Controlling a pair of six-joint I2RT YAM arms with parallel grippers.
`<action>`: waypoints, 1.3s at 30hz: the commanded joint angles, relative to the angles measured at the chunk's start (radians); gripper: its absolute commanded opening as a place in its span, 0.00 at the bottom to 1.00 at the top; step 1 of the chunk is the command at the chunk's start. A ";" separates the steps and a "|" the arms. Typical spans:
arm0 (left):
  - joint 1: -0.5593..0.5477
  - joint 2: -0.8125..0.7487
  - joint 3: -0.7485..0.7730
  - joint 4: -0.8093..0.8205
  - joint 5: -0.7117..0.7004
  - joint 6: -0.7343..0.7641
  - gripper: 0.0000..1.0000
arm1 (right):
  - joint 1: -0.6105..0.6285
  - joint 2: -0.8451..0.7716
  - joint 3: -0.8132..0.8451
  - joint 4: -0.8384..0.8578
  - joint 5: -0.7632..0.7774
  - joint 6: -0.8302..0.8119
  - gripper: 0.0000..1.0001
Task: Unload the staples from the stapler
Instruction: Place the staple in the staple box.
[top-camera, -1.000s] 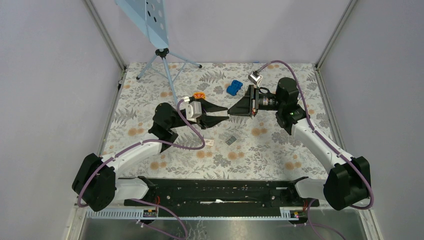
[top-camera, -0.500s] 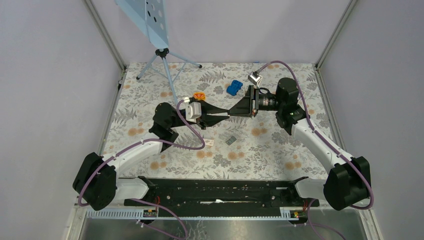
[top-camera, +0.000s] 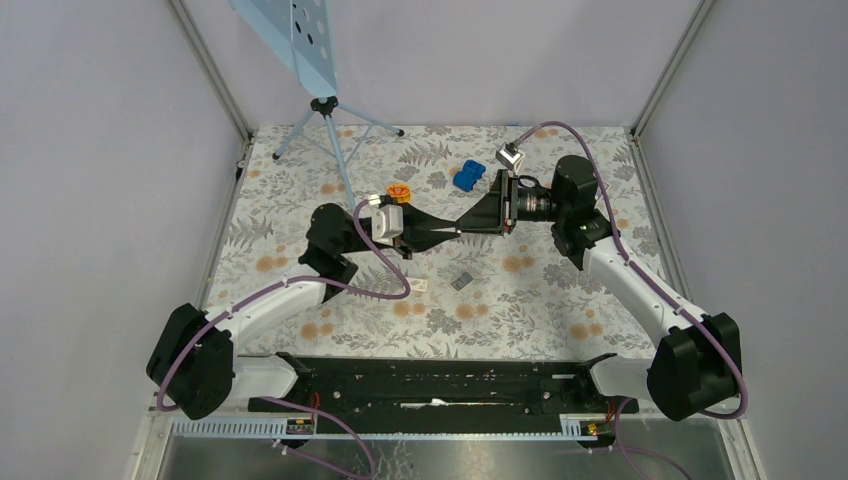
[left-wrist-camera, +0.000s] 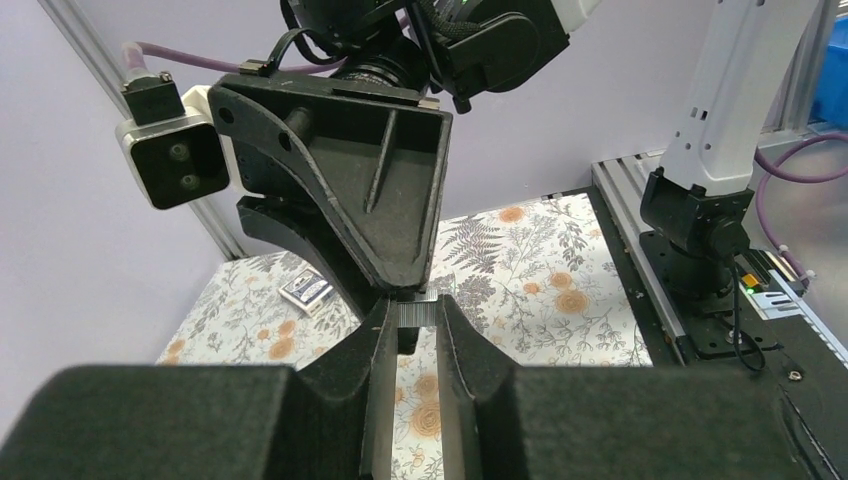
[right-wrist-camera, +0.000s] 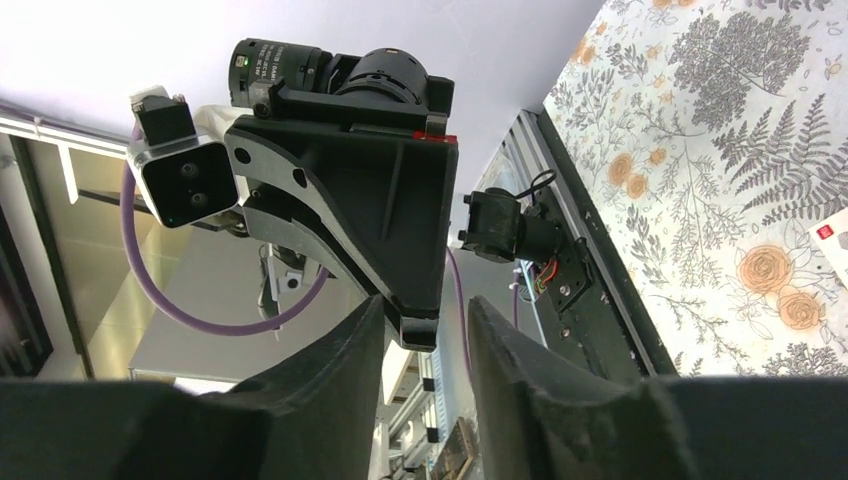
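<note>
Above the middle of the table my two grippers meet tip to tip. The staples (left-wrist-camera: 416, 313), a short silvery strip, span the gap between the tips of my left gripper (left-wrist-camera: 412, 306) (top-camera: 457, 231), which is shut on them. My right gripper (right-wrist-camera: 423, 305) (top-camera: 467, 224) stands open, its fingers (left-wrist-camera: 370, 190) straddling the left gripper's tip (right-wrist-camera: 418, 330) and ending just above the strip. The small blue stapler (top-camera: 467, 176) lies on the flowered cloth behind the grippers, apart from both.
A small white box with an orange mark (top-camera: 420, 285) and a small dark box (top-camera: 461, 280) (left-wrist-camera: 305, 290) lie on the cloth below the grippers. An orange piece (top-camera: 400, 190) sits behind the left wrist. A tripod (top-camera: 322, 108) stands at the back left.
My left jaws have narrowed onto the staples while my right jaws have widened. Both arms have stayed almost in place.
</note>
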 joint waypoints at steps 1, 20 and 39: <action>-0.005 -0.006 0.044 0.013 0.049 0.015 0.00 | 0.000 -0.045 0.024 0.026 0.010 -0.008 0.51; -0.020 0.019 0.221 -0.766 0.000 0.610 0.00 | -0.001 -0.213 0.245 -0.852 0.779 -0.617 0.79; -0.198 0.241 0.362 -0.955 -0.700 -0.012 0.00 | -0.001 -0.202 0.242 -1.106 1.258 -0.568 0.89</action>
